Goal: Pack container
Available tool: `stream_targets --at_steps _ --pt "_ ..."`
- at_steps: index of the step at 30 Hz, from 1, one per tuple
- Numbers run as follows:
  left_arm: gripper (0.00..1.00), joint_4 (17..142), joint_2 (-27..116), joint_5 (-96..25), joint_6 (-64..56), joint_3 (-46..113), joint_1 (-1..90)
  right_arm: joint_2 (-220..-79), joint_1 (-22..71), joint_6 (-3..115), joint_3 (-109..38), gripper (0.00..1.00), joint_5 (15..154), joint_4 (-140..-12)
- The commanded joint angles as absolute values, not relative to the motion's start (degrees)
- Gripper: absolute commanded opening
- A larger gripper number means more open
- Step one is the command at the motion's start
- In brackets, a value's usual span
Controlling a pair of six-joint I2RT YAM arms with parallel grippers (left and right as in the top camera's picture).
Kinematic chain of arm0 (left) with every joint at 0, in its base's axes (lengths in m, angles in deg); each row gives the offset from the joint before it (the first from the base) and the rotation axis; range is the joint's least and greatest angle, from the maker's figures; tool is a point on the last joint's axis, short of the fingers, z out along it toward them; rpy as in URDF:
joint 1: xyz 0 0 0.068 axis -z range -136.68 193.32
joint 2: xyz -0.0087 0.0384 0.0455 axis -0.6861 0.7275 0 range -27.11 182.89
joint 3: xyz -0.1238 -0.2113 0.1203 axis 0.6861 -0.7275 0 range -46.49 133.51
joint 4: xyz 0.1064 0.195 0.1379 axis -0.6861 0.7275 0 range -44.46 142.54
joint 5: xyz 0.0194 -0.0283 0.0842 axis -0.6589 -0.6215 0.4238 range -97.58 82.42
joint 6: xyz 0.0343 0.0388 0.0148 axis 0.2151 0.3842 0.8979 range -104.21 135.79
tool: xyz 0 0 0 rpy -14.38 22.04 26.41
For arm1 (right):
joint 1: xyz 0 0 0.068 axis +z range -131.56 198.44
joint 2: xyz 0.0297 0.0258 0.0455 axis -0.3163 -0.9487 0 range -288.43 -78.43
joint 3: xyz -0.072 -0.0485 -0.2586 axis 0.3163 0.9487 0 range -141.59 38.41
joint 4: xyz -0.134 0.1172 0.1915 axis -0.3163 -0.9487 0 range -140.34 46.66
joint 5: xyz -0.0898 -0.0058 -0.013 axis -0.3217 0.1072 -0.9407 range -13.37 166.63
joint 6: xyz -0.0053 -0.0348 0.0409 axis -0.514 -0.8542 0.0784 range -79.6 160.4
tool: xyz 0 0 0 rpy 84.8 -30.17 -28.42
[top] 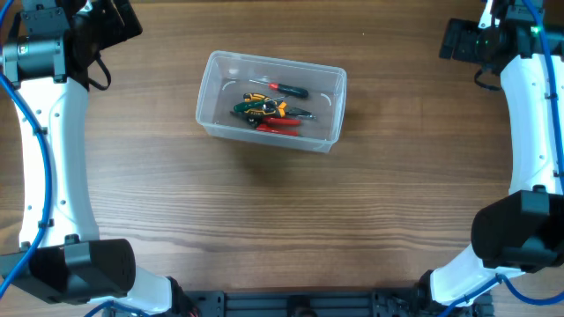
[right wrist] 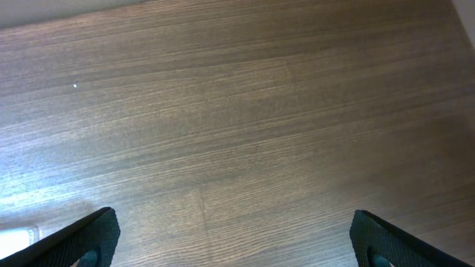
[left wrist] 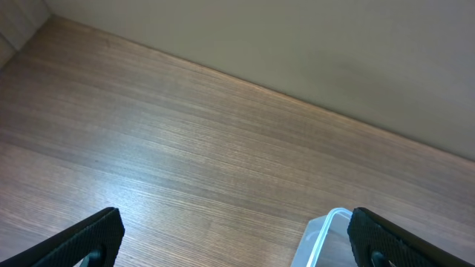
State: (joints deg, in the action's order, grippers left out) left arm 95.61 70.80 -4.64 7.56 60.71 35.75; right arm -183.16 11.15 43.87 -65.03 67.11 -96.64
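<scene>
Container with tools inside, left hand and right hand spread wide, grasping nothing, above far table corners.

We look from overhead straight down, far off, whole table in frame. Wrist views sit low and near, slanting across same table; left one faces wall. We share container: upper centre overhead, corner at lower right in left wrist view.
</scene>
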Motion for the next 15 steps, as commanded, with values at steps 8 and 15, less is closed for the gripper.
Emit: stream_targets --at_steps 8,15 --pt "1.00 83.8 58.8 -13.8 7.6 60.6 39.7 -181.7 11.3 44.9 -65.8 1.00 66.3 -96.5" --pt "1.00 78.8 44.5 -13.3 7.7 60.2 44.9 -181.7 11.3 44.9 -65.8 1.00 66.3 -96.5"
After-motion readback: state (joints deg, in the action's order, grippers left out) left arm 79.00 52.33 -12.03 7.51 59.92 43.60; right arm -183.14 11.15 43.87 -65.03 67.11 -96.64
